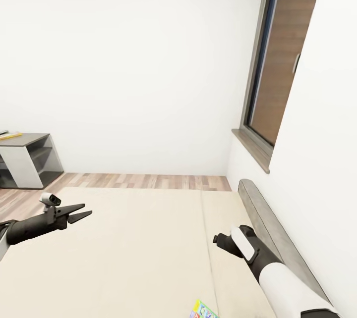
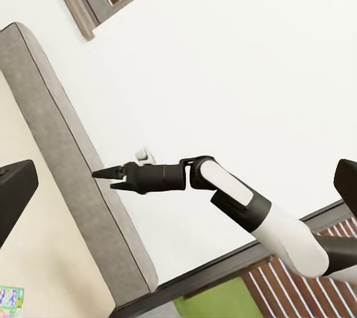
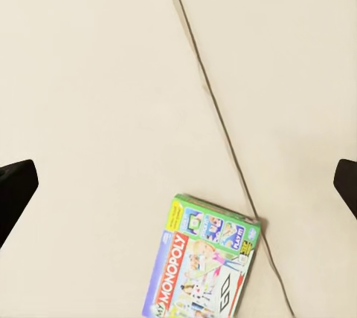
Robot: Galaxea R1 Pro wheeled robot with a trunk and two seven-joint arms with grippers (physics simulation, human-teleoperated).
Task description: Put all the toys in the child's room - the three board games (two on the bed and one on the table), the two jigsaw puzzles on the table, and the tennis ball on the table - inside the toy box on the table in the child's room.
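The robot stands over the bed [image 1: 124,253], a wide cream mattress with a seam and a grey padded headboard [image 1: 270,231] along its edge by the window wall. Both arms hang above the mattress, carrying nothing. The left gripper [image 1: 74,213] has its jaws parted. The right gripper [image 2: 111,175], seen from the left wrist camera, also looks slightly parted, empty.

One board game [image 3: 204,270], a green-edged Monopoly box, lies flat on the mattress just beside the seam; in the head view only its corner [image 1: 203,310] peeks in at the near edge. It is not yet picked up, so the task seems to be at an early stage.

The right wrist view gives most of the box lid. The head view adds a low grey shelf unit [image 1: 27,159], wood floor [image 1: 148,181] and window [image 1: 277,60].
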